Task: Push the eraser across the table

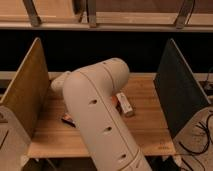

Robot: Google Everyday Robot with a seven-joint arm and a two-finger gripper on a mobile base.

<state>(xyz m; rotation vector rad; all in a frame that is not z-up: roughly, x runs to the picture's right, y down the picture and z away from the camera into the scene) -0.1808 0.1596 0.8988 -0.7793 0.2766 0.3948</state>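
Claw (pixel 59 83): over surface (pixel 145 125), left; jaw state cannot tell. Eraser (pixel 67 119): below it, arm-hidden.

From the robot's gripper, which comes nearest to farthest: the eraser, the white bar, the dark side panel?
The gripper sits over the middle left of the table, mostly hidden by the arm.
1. eraser, front left, beside the arm.
2. white bar, centre right.
3. dark side panel, far right edge.
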